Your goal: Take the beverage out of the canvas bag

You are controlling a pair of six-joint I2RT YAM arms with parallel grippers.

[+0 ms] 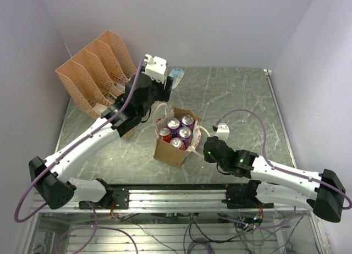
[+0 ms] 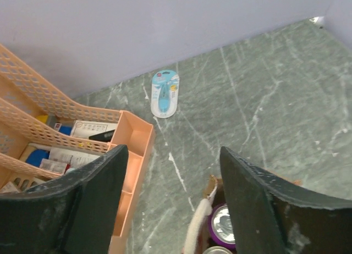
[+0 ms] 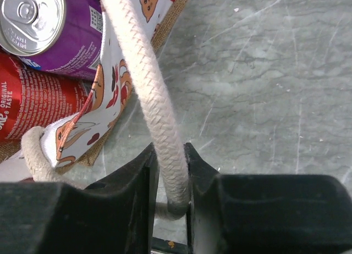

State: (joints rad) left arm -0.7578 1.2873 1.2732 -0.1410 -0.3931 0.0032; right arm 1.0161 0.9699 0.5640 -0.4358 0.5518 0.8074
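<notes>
Pinched tight, your right gripper (image 3: 171, 174) has its two black fingers (image 3: 135, 182) closed on the cream-white braided rope handle (image 3: 151, 89) of the small boxy tan-brown canvas bag (image 1: 168, 150). The cord runs up from between them. Just beyond that handle, a purple aluminium can (image 3: 71, 42) and a red aluminium can (image 3: 30, 103) stand inside the bag, behind its pale animal-print side panel (image 3: 113, 94). From overhead you count five cans, all upright, silver tops showing.

Your left gripper (image 2: 173, 152) hangs over the bag's far edge, its dark fingers (image 2: 93, 204) parted with nothing between them.

The bag sits mid-table on a grey-green marbled tabletop (image 1: 242, 94), between your two arms. An orange perforated plastic file rack (image 1: 96, 67) stands at the back left, papers in its slots. A light-blue blister pack (image 2: 164, 93) lies near the pale lilac back wall (image 1: 192, 23).

Overhead, the right fingertips are hidden under the wrist, the left wrist covers part of the blister pack, and the can labels are cut off.
</notes>
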